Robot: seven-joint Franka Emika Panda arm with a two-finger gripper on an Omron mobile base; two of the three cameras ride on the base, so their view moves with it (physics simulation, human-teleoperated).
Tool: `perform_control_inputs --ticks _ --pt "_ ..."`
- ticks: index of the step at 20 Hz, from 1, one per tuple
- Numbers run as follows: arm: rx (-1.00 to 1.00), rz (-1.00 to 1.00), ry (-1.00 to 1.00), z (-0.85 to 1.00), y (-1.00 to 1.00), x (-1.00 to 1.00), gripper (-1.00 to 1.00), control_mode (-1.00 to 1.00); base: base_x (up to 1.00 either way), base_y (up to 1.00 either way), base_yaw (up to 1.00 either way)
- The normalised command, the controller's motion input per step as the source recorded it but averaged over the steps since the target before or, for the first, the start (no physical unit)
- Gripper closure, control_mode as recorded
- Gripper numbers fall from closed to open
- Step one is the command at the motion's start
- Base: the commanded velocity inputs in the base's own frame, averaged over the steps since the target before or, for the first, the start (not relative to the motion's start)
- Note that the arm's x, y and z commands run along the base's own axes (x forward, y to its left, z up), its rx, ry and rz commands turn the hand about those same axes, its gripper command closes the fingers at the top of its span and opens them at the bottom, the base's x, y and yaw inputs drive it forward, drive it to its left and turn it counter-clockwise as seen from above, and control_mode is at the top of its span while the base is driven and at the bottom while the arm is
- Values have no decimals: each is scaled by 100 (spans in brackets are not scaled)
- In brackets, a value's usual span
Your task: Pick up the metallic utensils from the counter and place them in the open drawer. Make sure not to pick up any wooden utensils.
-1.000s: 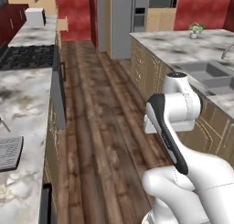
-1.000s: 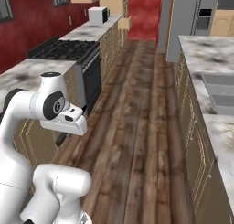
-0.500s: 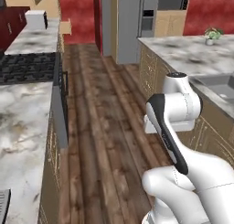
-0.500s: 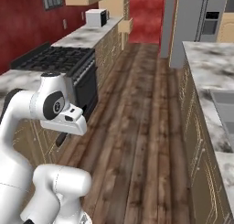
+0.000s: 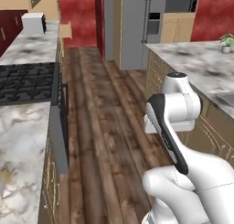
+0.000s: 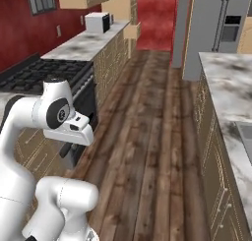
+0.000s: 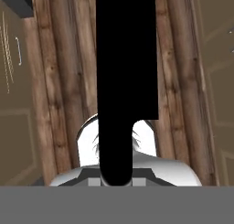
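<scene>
Knife (image 7: 119,81): we see it in the hand view as a flat black shape held in our gripper (image 7: 116,175), jaws closed on its handle, its long axis running straight out from the fingers over the wooden floor (image 7: 59,81). Farther off, cabinet fronts (image 7: 13,104) flank the aisle; we cannot place the drawer.

A marble bench (image 5: 27,127) left of the tool carries a black stovetop (image 5: 25,81) and, farther ahead, a white microwave (image 5: 33,23).
</scene>
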Motion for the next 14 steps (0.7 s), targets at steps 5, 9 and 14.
perform_control_inputs --ticks 5,9,14 --pt "0 0 0 0 0 0 100 100 100 -7 0" --pt "0 0 0 0 0 0 100 100 100 -14 1" --pt "0 0 0 0 0 0 100 100 100 -39 6"
